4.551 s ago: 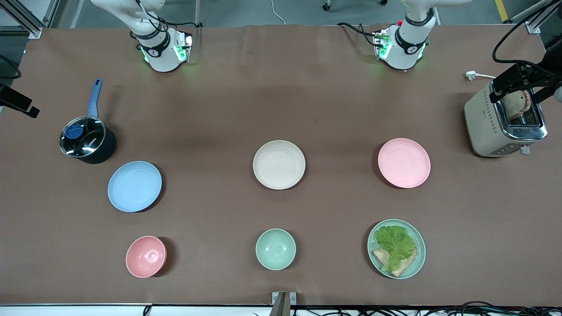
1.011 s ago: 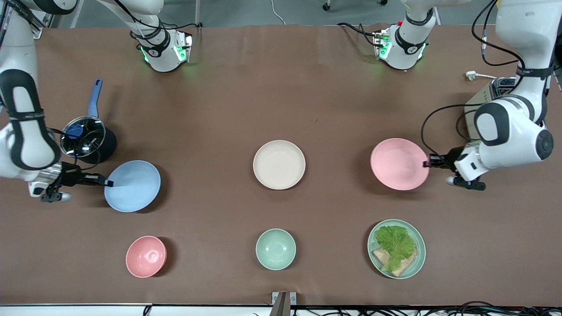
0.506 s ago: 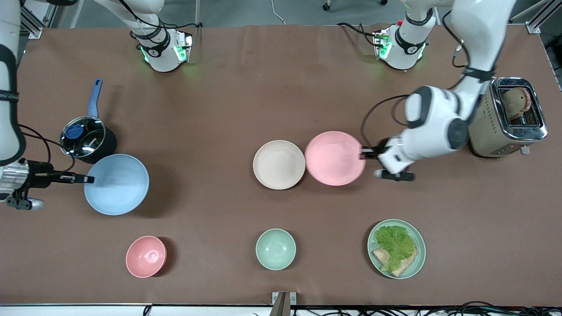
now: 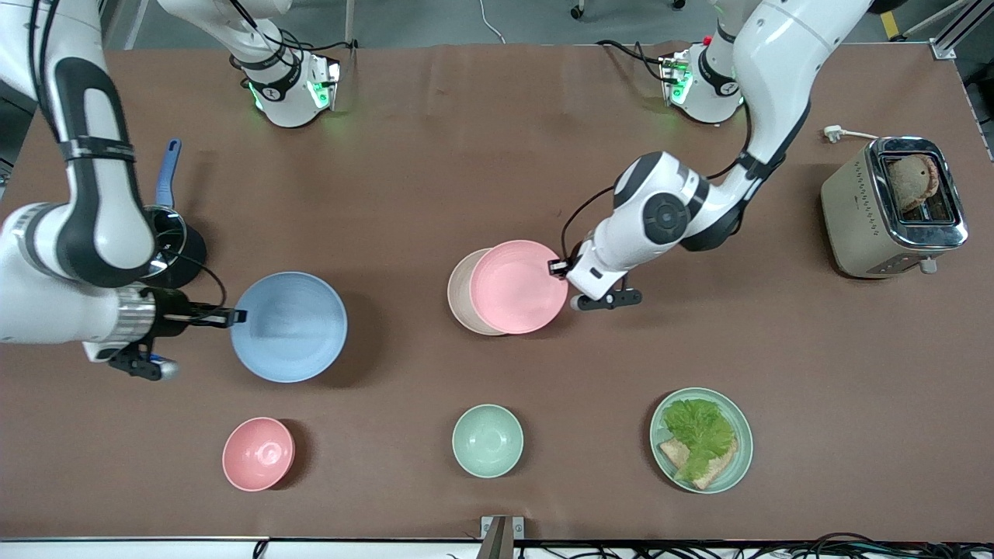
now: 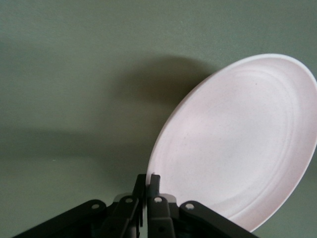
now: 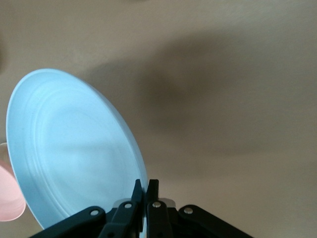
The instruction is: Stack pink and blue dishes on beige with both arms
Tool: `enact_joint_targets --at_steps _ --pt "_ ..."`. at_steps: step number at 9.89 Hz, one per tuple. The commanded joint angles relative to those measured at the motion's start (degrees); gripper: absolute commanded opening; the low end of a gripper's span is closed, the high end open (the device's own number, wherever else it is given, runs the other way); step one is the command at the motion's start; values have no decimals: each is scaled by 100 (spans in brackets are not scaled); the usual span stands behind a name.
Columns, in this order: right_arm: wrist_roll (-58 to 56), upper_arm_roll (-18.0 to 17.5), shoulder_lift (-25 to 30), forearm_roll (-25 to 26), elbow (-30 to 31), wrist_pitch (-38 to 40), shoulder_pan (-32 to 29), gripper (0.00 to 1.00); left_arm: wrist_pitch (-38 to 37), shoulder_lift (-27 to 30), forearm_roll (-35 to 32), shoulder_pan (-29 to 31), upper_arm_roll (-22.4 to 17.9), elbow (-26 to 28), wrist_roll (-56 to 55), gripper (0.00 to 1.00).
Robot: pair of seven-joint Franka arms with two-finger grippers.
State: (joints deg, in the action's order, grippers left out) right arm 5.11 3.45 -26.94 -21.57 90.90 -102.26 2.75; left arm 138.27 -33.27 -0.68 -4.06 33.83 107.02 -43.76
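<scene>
The pink plate (image 4: 516, 287) hangs in the air over most of the beige plate (image 4: 458, 299), which lies on the table with only a crescent showing. My left gripper (image 4: 557, 268) is shut on the pink plate's rim at the side toward the left arm's end. In the left wrist view the pink plate (image 5: 237, 144) tilts away from the left gripper (image 5: 147, 179). The blue plate (image 4: 289, 326) is lifted, casting a shadow on the table, and my right gripper (image 4: 235, 316) is shut on its rim. The right wrist view shows the blue plate (image 6: 74, 148) pinched in the right gripper (image 6: 146, 186).
A dark pot (image 4: 186, 252) with a blue handle sits partly under the right arm. A toaster (image 4: 893, 206) stands at the left arm's end. Nearer the camera are a pink bowl (image 4: 258, 454), a mint bowl (image 4: 487, 440) and a mint plate with lettuce and bread (image 4: 701, 440).
The left arm carried the pink plate from beside the beige plate to over it. The right arm moved the lifted blue plate toward the table's middle.
</scene>
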Motion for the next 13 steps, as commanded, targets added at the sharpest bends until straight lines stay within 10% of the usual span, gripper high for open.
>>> enact_joint_targets --at_steps 1,4,6,13 --pt "436 25 408 13 550 -328 443 0 77 -636 -667 -217 105 -340 -719 0" --pt "544 25 479 -355 894 -549 971 0 192 -681 -1100 -420 167 -296 -1370 9" --pt "806 25 479 -400 982 -654 1384 0 104 -533 -1170 -403 167 -279 -1381 100" --pt "1571 25 322 -541 1378 -2086 2878 1 -1697 1996 -744 -262 -1578 -226 1601 100"
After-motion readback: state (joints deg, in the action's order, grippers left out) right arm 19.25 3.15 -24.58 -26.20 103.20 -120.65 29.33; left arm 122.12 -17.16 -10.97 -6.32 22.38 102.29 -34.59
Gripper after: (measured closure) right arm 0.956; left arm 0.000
